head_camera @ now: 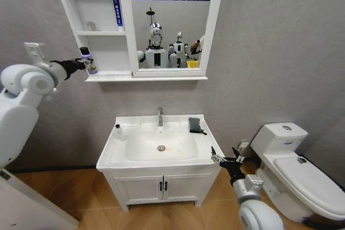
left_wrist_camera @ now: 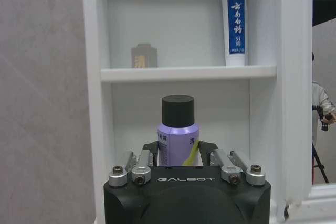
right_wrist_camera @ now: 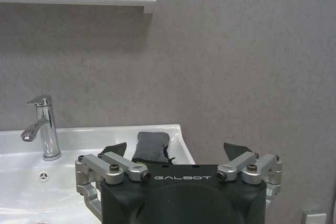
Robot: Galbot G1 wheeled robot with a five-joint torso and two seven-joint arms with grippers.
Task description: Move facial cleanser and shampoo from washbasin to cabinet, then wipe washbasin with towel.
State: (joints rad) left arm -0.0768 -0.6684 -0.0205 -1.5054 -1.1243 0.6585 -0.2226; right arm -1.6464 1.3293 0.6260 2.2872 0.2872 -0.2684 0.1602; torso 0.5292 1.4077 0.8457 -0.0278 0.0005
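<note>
My left gripper (head_camera: 86, 63) is shut on a small lilac bottle (head_camera: 90, 65) with a black cap, held upright at the open front of the cabinet's (head_camera: 67, 4) lowest shelf. In the left wrist view the bottle (left_wrist_camera: 177, 132) stands between the fingers (left_wrist_camera: 142, 162), below the middle shelf (left_wrist_camera: 189, 73). I cannot tell if it is the cleanser or the shampoo. A white bottle (head_camera: 118, 131) stands on the washbasin's (head_camera: 156, 161) left rim. The dark towel (head_camera: 195, 125) lies folded at the back right rim. My right gripper (head_camera: 226, 160) hangs open off the basin's front right corner, facing the towel (right_wrist_camera: 151, 146).
A blue-and-white toothpaste tube (left_wrist_camera: 236, 19) and a small jar (left_wrist_camera: 144, 56) occupy the cabinet's upper shelves. The chrome tap (head_camera: 160, 117) rises behind the bowl. A white toilet (head_camera: 296, 171) stands to the right, and the vanity doors (head_camera: 161, 187) are closed below.
</note>
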